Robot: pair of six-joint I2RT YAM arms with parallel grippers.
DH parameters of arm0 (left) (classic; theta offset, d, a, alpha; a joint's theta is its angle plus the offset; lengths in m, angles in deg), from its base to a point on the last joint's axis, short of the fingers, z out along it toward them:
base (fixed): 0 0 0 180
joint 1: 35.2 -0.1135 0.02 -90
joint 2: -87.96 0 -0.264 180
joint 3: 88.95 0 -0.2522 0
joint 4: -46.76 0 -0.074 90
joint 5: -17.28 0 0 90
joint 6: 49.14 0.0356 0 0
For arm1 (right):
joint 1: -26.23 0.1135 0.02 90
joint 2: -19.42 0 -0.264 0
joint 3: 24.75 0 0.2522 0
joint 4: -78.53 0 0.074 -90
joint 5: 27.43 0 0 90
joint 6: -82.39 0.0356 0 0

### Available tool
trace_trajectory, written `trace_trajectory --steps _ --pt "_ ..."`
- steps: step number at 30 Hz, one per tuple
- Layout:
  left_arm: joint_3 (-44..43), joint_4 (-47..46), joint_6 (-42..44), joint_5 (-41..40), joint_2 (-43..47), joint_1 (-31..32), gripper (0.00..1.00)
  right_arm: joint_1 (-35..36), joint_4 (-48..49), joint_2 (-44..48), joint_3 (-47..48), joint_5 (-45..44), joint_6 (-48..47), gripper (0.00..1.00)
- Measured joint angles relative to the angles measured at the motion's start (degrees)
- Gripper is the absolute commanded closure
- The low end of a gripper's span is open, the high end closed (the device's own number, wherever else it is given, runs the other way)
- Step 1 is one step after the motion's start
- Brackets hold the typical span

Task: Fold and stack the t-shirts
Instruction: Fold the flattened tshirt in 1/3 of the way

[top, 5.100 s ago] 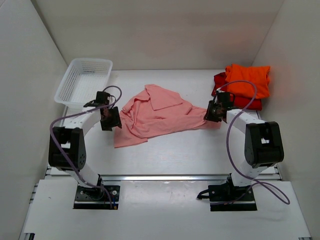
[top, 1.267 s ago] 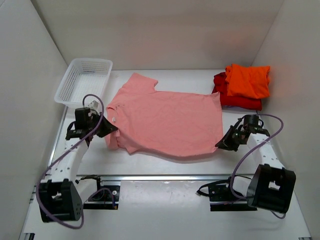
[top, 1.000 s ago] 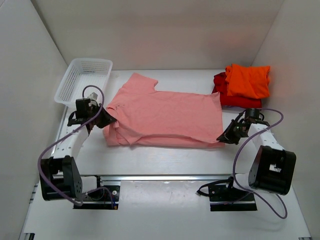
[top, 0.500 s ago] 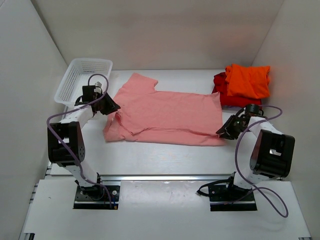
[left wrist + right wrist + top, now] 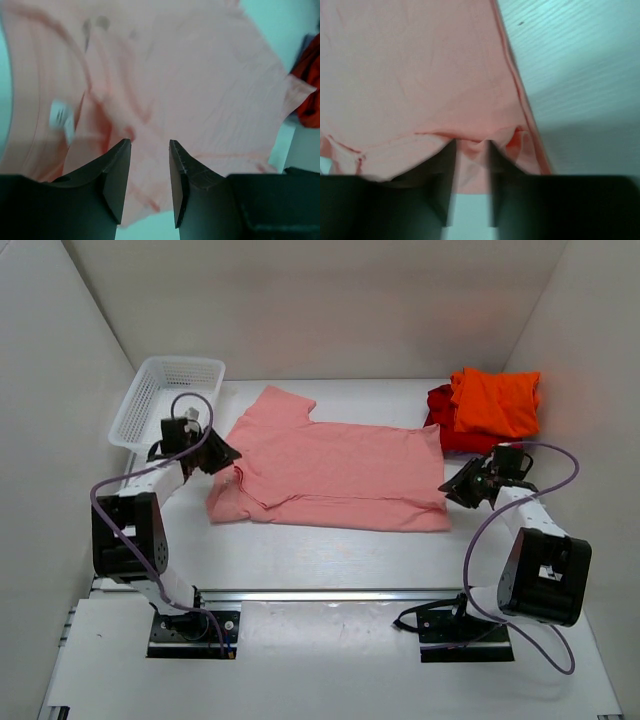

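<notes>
The salmon-pink t-shirt (image 5: 340, 465) lies spread flat mid-table, collar to the left, with its near edge folded over. My left gripper (image 5: 215, 453) is at the collar end; in the left wrist view (image 5: 148, 150) its jaws stand apart with nothing in them, above the shirt (image 5: 200, 75). My right gripper (image 5: 452, 490) is at the shirt's right hem; in the right wrist view (image 5: 472, 147) its blurred jaws stand apart with a puckered fold of the shirt (image 5: 420, 75) at their tips. The orange t-shirt (image 5: 495, 400) lies folded on the red t-shirt (image 5: 478, 446) at the back right.
A white mesh basket (image 5: 165, 400) stands at the back left, just behind my left arm. White walls close in the table on the left, back and right. Bare table (image 5: 580, 75) lies to the right of the hem.
The crumpled salmon shirt has been pulled out flat and its near edge folded over. In the last half second the right gripper shifted slightly back; the shirt stayed still.
</notes>
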Motion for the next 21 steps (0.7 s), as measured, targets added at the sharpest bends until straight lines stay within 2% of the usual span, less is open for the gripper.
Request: trace_trajectory --steps 1,3,5,9,15,21 --pt "2.71 0.46 0.39 0.00 1.22 0.02 0.53 1.01 -0.31 0.28 -0.02 -0.35 -1.03 0.93" --pt "7.17 2.23 1.51 -0.31 2.58 0.39 0.54 2.43 -0.09 1.16 -0.35 0.26 -2.08 1.00" --pt "10.71 5.29 3.08 -1.73 2.62 1.53 0.54 4.63 0.02 1.46 -0.79 2.21 -3.30 1.00" --pt "11.19 7.39 4.94 -3.43 0.17 3.96 0.53 7.89 0.26 -1.92 -1.09 1.99 -4.52 1.00" --pt "4.24 14.49 9.18 -5.22 -4.90 5.97 0.58 9.29 -4.09 -9.92 -0.87 -0.46 -5.84 1.00" --pt "3.02 19.30 14.05 -6.14 -5.09 6.82 0.62 8.52 -11.67 -12.61 4.24 -3.67 -9.35 1.00"
